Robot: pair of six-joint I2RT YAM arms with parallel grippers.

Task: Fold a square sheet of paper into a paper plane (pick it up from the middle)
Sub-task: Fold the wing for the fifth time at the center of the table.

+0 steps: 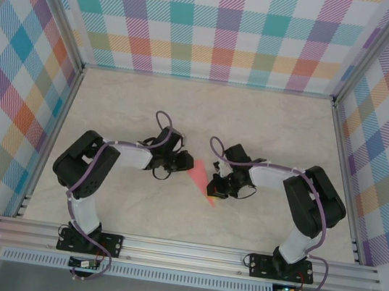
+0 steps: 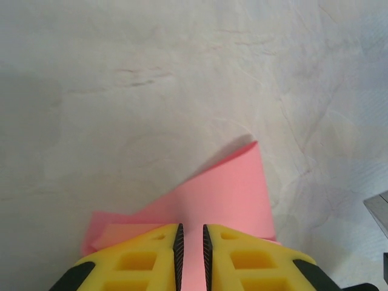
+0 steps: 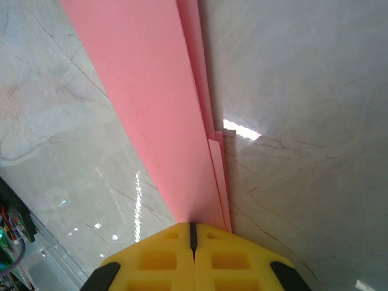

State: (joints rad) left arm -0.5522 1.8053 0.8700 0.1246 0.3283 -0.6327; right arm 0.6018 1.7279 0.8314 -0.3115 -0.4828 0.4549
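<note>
Paper plane (image 1: 201,178) lay on the marble table (image 1: 270,127), midway between my two arms. From above it read as a slim salmon wedge. Its long axis ran on a diagonal, with the broad end far-left beside my left gripper (image 1: 177,163) and the narrow end pointing near-right, toward the arm bases.

Right gripper (image 3: 193,225): yellow fingers (image 3: 242,260) pressed flat together, no gap at the seam. The pink paper (image 3: 145,91) came straight out from between the tips and ran away up-left as a long band. Stacked fold edges showed along its right side. From above, this gripper (image 1: 216,185) sat over the right edge of the wedge, toward the narrow end.

Left gripper (image 2: 191,227): jaws a thin slit apart, with pink visible in the slit. The paper (image 2: 224,194) fanned out ahead of the tips, one corner raised and casting a shadow. A strip of lighter salmon-pink paper (image 2: 121,233) showed by the left finger. I could not tell whether the pads bit the sheet or only stood over it.
</note>
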